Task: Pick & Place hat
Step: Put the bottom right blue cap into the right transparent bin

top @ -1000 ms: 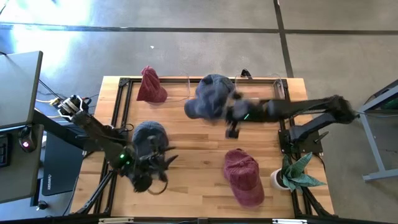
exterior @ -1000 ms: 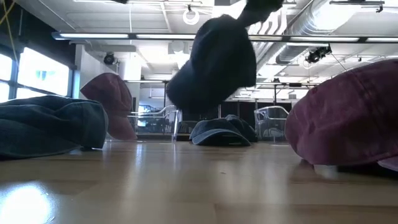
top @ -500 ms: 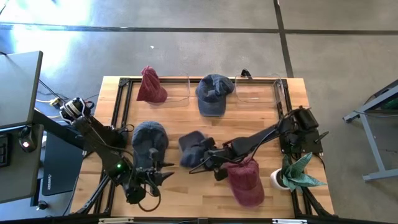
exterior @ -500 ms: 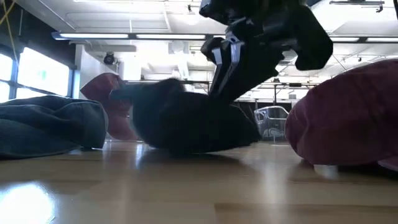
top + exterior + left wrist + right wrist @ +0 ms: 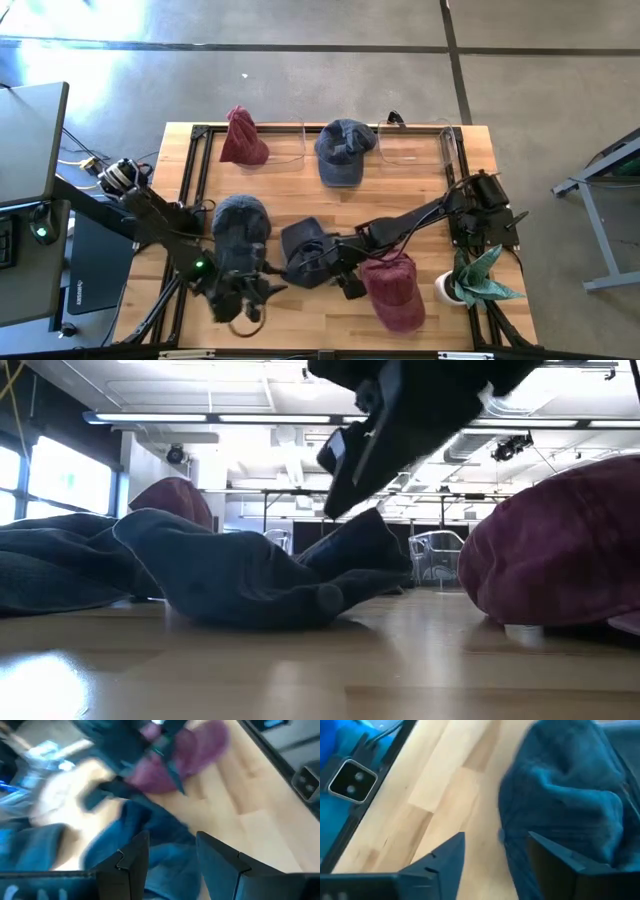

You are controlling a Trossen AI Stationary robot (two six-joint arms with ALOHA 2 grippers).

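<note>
A dark blue hat (image 5: 300, 252) lies crumpled on the wooden table's middle, resting on its crown and brim (image 5: 250, 575). My right gripper (image 5: 320, 262) stands open right over the hat's right side; in the right wrist view its fingers (image 5: 445, 857) straddle the hat's edge (image 5: 520, 820). My left gripper (image 5: 250, 295) is open near the table's near left, beside a second blue hat (image 5: 240, 220) and pointing toward the dropped one (image 5: 150, 827). My right gripper hangs slanting down from the table's right, its open fingers close above the dropped hat's edge (image 5: 520, 820). I cannot tell whether a finger touches the cloth. The hat lies on the table on its own.
A maroon hat (image 5: 395, 290) lies near right, close to my right arm. Another maroon hat (image 5: 243, 140) and a blue hat (image 5: 343, 148) sit at the far edge by clear stands (image 5: 410, 145). A small potted plant (image 5: 475, 280) stands at the right edge.
My right gripper has carried the blue hat from high over the far middle down and toward the near edge. It set the hat on the table's middle, then opened and let go. The hat now lies slumped on the wood. My left gripper has turned and shifted slightly toward the near edge.
</note>
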